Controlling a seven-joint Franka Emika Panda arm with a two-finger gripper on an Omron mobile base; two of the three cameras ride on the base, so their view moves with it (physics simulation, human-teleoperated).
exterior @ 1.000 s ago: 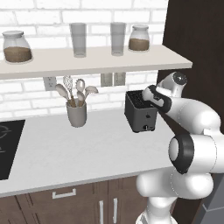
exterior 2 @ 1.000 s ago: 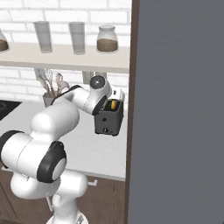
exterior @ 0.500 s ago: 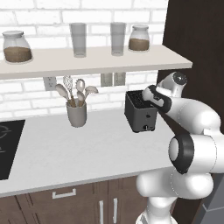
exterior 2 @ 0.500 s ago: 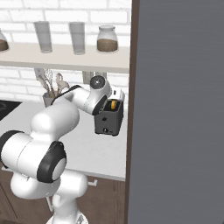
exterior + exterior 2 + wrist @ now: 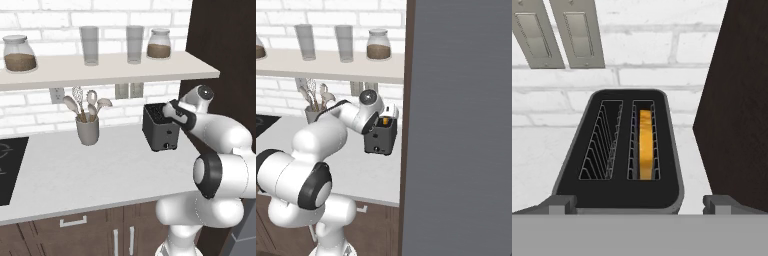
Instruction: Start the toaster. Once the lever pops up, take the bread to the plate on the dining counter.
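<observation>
White brick backs the counter [image 5: 75, 175], where the toaster [image 5: 159, 127] stands at the right end, close to a dark cabinet wall [image 5: 737, 100]. Its long axis runs near to far, narrow face with the knob [image 5: 167, 146] toward the robot. The bread [image 5: 645, 145] sits on edge, low in the right slot, parallel to that axis. The gripper [image 5: 639, 202] hovers just above the toaster's near end, fully open and holding nothing. Judging by this, starting the toaster is the step in hand; next the gripper likely must reach the lever on the near face and press it down.
</observation>
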